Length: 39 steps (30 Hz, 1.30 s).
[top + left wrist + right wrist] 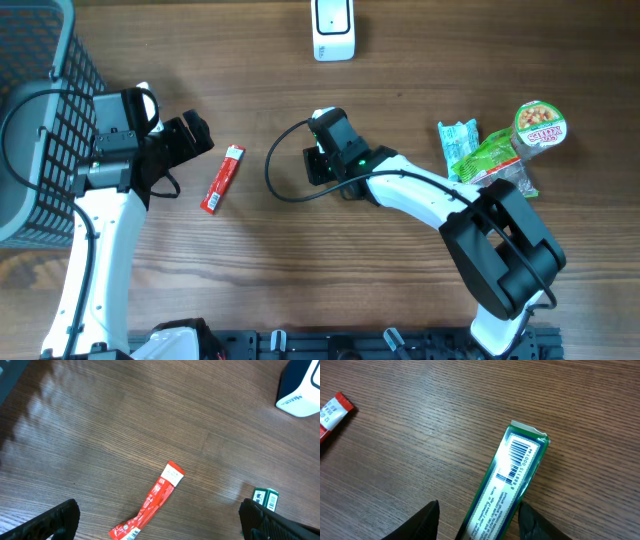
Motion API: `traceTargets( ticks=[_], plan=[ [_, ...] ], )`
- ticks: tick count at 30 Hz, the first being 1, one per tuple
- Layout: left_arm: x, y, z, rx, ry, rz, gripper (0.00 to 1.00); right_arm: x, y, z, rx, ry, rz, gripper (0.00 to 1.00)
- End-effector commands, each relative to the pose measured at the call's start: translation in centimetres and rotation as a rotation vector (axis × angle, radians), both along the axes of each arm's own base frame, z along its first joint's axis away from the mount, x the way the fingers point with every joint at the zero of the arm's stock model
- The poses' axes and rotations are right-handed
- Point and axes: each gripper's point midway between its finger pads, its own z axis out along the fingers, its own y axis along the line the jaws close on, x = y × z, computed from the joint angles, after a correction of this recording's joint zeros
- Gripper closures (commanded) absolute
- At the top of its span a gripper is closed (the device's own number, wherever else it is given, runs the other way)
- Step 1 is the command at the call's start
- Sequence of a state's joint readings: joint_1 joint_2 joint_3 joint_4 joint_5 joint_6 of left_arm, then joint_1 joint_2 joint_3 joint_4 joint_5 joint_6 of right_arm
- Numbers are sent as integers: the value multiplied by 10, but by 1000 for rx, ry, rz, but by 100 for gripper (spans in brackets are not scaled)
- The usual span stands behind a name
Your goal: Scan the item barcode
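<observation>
Your right gripper (479,509) is part open over a green box (512,475), which is lying between the two dark fingers (532,522) and sticking out beyond their tips. The right-side finger is close to the box's edge; on the other side a thin sliver of table is showing, so the box is not yet gripped. Behind the gripper, your right arm is reaching from the near right corner toward the left and far side, with its white forearm slanting across the table and a black cable (283,180) looping off the wrist.

The box is facing its white label upward, with a black barcode (519,457) and a row of digits near its far end, and small print running down toward the fingers. It is sitting at mid-table, near of the white scanner (333,30) at the far edge and well apart from it.

Your left gripper (193,140) is standing wide open, pointing right, with nothing between its fingers. A red stick packet (222,179) is lying on the wood just to its right. The left arm is rising from the near left, beside a grey wire basket (40,120).

On the far right, green snack packets (485,155) and a lidded cup (541,125) are lying together.
</observation>
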<state>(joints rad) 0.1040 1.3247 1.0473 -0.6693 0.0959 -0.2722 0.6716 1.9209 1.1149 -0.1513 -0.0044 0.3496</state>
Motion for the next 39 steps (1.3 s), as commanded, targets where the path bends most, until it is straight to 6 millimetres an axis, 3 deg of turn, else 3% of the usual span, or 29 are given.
traceTargets(
  ticks=[1,7,13,16,19,24,32,39],
  plan=[
    [3,-2,6,-4,-17,-8,0,3,11,18,32,-43,48,49],
    [3,-2,6,-4,-17,-8,0,3,15,21,49,-48,50,48],
    [3,-2,6,-4,-17,-8,0,1,9,16,106,26,-126,44],
    [3,-2,6,-4,-17,-8,0,-2,5,13,62,8,-211,43],
    [3,-2,6,-3,-17,-8,0,-5,1,12,21,-17,-264,37],
    [3,-2,6,-4,-17,-8,0,-8,-3,14,-68,-96,-282,33],
    [3,-2,6,-4,-17,-8,0,-6,-30,8,-183,-99,-289,44],
    [3,-2,6,-4,-17,-8,0,-5,-34,4,-207,-71,-204,49]
  ],
)
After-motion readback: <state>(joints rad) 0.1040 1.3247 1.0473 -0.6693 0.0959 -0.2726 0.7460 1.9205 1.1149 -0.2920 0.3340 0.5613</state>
